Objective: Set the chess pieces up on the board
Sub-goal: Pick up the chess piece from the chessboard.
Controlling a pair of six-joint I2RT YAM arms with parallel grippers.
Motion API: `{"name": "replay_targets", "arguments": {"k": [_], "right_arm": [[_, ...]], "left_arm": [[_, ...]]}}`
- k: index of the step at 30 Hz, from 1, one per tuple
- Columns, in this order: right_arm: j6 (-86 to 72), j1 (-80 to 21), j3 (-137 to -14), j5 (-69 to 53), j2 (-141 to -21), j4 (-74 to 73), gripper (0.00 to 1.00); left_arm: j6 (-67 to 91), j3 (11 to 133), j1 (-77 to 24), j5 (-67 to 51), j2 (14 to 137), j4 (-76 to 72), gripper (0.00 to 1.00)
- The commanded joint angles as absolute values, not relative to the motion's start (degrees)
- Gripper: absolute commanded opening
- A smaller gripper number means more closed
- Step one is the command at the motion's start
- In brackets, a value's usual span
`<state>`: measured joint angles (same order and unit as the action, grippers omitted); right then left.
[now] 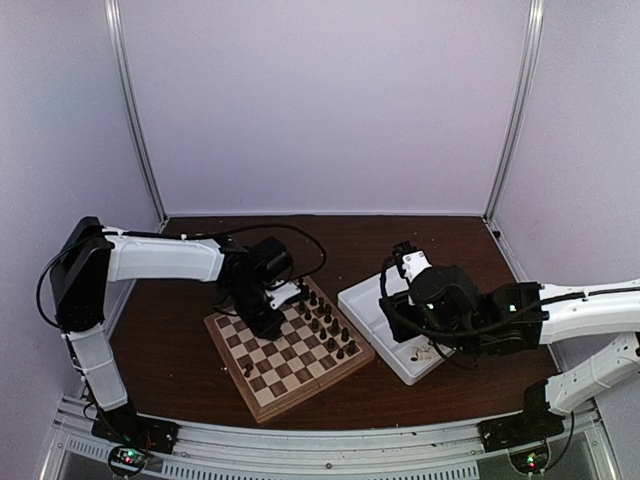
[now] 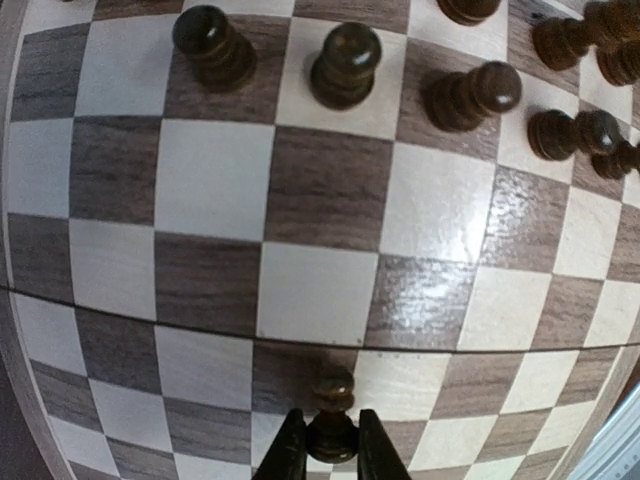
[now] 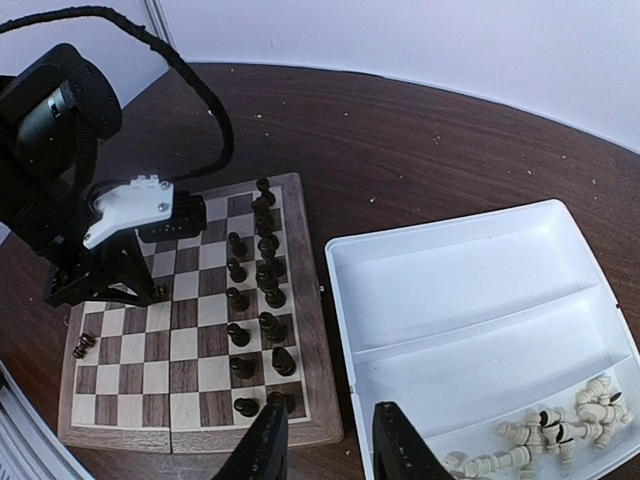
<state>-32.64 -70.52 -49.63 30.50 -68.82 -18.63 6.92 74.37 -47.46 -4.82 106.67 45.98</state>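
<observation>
The chessboard [image 1: 290, 352] lies at the table's middle. Several dark chess pieces [image 1: 327, 322] stand in two rows along its right side, and they also show in the right wrist view [image 3: 255, 280]. My left gripper [image 2: 331, 450] is low over the board's left half and shut on a dark pawn [image 2: 332, 415], which is tipped on its side on or just above a square. One dark piece [image 3: 85, 345] lies alone near the board's left edge. My right gripper [image 3: 330, 450] is open and empty, high over the gap between the board [image 3: 190, 330] and the tray.
A white two-compartment tray [image 3: 460, 230] lies right of the board, with several cream pieces [image 3: 540, 435] heaped at its near end. In the top view the tray [image 1: 365, 300] lies under my right arm. White walls close in the table.
</observation>
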Motion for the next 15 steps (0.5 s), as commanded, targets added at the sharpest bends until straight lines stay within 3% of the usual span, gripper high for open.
{"name": "replay_targets", "arguments": {"k": [1,10,15], "right_arm": [[-30.3,-70.5,-53.1,24.4,-69.7,-17.9,0.32],[-33.2,-69.4,-62.2,-0.5,-79.4,-15.8,0.32],[-39.0,-68.5,-66.2,-6.3,-83.7,-14.2,0.33]], "left_arm": [[7.1,70.3,-47.7,-5.1,99.2,41.5,0.12],[9.5,52.6,-47.8,-10.2,82.5,24.1,0.12],[10.3,43.8,-48.1,-16.1,72.9,13.5,0.12]]}}
